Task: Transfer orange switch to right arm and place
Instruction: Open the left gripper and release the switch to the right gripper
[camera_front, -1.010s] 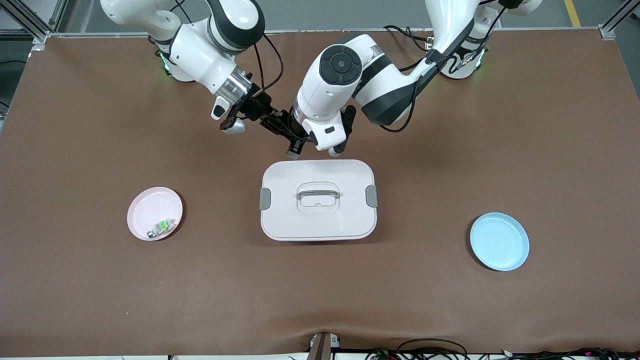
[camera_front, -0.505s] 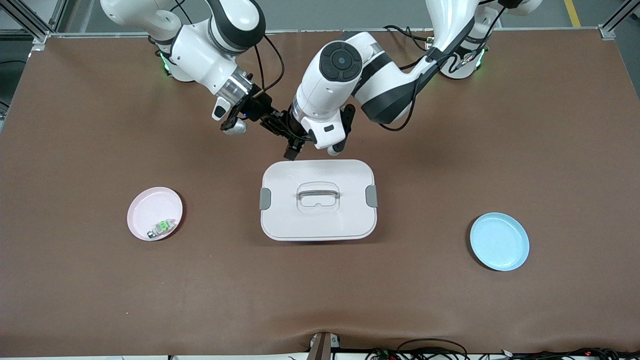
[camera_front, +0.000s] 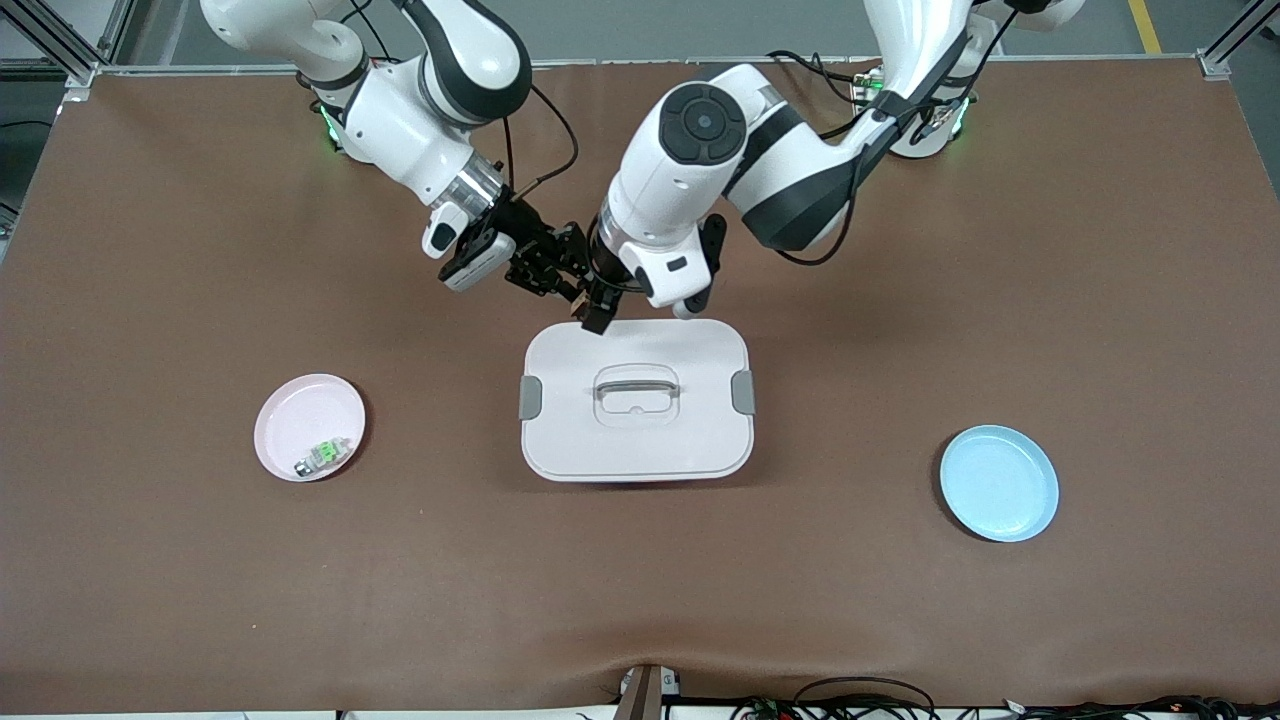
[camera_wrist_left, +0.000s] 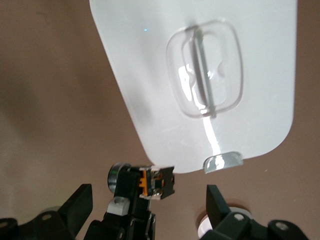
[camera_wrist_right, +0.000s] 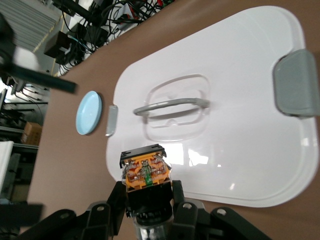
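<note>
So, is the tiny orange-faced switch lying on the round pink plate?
No, the right gripper holds the orange switch above the white lidded box.

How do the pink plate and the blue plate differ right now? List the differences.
Colour: the pink plate is pale pink, the blue plate light blue.
Contents: the pink plate holds a tiny green-faced switch; the blue plate shows nothing in it.
Place: the pink plate lies toward the right arm's end of the table, the blue plate toward the left arm's end and slightly nearer the front camera.
Shared: both are round, shallow, flat on the brown table, flanking the white lidded box.
</note>
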